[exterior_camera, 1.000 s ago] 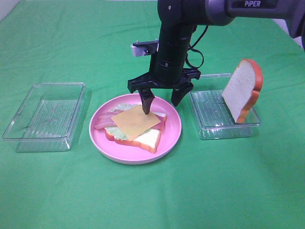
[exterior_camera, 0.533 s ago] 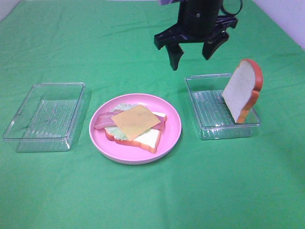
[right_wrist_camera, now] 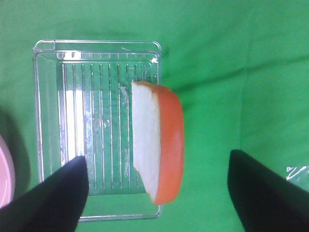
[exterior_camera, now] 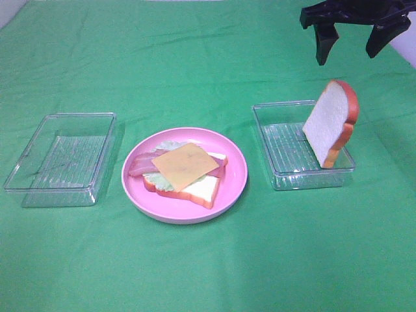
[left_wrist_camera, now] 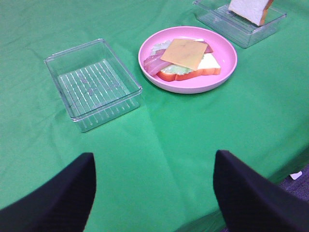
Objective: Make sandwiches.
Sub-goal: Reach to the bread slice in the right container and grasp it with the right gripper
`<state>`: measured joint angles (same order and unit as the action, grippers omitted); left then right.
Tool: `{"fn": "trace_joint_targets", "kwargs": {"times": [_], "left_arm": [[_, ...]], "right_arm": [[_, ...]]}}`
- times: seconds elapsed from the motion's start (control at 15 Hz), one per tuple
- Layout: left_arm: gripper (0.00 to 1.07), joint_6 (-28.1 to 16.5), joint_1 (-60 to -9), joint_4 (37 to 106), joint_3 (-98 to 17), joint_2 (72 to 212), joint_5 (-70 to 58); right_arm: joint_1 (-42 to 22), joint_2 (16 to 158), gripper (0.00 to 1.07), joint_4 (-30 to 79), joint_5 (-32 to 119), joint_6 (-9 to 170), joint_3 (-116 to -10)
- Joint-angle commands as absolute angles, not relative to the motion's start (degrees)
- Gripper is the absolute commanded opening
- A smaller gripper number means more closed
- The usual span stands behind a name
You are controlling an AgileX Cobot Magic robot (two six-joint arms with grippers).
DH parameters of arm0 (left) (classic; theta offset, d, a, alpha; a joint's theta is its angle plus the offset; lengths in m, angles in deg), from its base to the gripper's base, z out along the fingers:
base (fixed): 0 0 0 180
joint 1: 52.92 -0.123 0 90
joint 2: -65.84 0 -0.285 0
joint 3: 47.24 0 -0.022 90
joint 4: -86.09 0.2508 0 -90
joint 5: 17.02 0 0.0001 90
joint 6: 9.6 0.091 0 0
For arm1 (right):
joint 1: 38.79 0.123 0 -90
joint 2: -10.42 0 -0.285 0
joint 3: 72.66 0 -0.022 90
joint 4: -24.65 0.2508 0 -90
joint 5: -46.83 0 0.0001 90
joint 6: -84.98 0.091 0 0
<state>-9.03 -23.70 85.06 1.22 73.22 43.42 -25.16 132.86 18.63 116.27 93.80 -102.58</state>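
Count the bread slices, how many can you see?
2: one bread slice lies at the bottom of the stack on the pink plate; another leans upright in the right clear tray.

The right gripper [exterior_camera: 353,42] is running off the top edge of the exterior high view, only its dark fingers showing. The cheese slice [exterior_camera: 185,166] is covering most of the lettuce [exterior_camera: 170,145] and bacon [exterior_camera: 144,163]. The left wrist view is cropping the upright bread slice [left_wrist_camera: 250,9].
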Motion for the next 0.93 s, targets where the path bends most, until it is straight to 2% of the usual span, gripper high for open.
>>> {"fn": "trace_joint_targets", "kwargs": {"times": [0.07,0.2,0.93], "left_arm": [[0.67,-9.1,-23.5,84.5,1.4,72.2,42.9],[0.67,-9.1,-23.5,84.5,1.4,72.2,42.9],[0.67,-9.1,-23.5,84.5,1.4,72.2,42.9]], "right_arm": [[-26.1,133.4,0.75,21.3,120.7,93.9,-101.8],[-26.9,134.7,0.75,25.1,120.6,92.0,-101.8],[-28.2,138.2,0.75,24.2,120.7,94.1,-101.8]]}}
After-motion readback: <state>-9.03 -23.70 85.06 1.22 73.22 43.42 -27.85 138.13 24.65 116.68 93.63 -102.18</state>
